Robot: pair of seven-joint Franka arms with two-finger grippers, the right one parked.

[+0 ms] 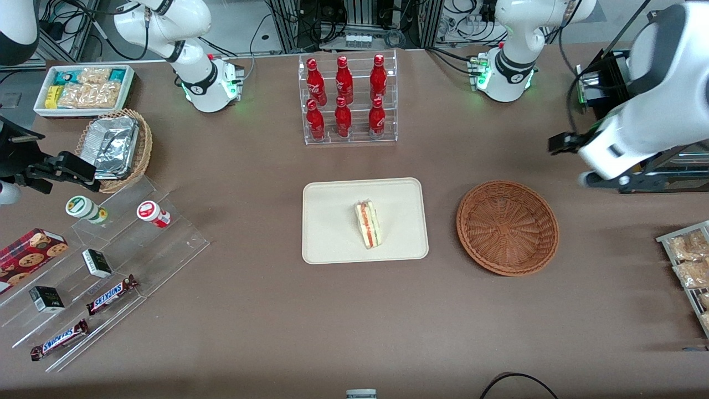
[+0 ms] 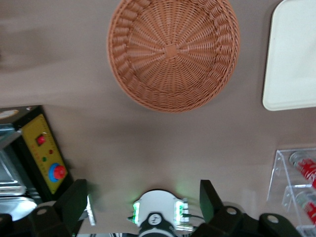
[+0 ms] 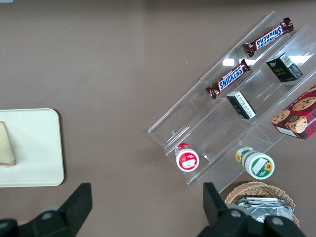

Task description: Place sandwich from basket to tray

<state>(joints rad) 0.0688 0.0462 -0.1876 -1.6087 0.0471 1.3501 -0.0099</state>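
The sandwich [image 1: 368,224], a white wedge with red, yellow and green layers, lies on the cream tray [image 1: 332,221] in the middle of the table. One corner of the sandwich [image 3: 6,145] also shows on the tray [image 3: 34,148] in the right wrist view. The reddish-brown woven basket [image 1: 507,227] sits beside the tray toward the working arm's end, with nothing in it. My gripper [image 1: 562,144] is raised high above the table, off to the side of the basket and farther from the front camera. In the left wrist view the gripper [image 2: 142,197] is open and holds nothing.
A clear rack of red bottles [image 1: 346,100] stands farther from the front camera than the tray. A black box with a yellow button panel [image 2: 44,153] sits near the working arm. Snack packets [image 1: 687,260] lie at that end. Clear stepped shelves of snacks [image 1: 111,260], a foil-filled tan basket [image 1: 116,147] and a white bin [image 1: 83,88] occupy the parked arm's end.
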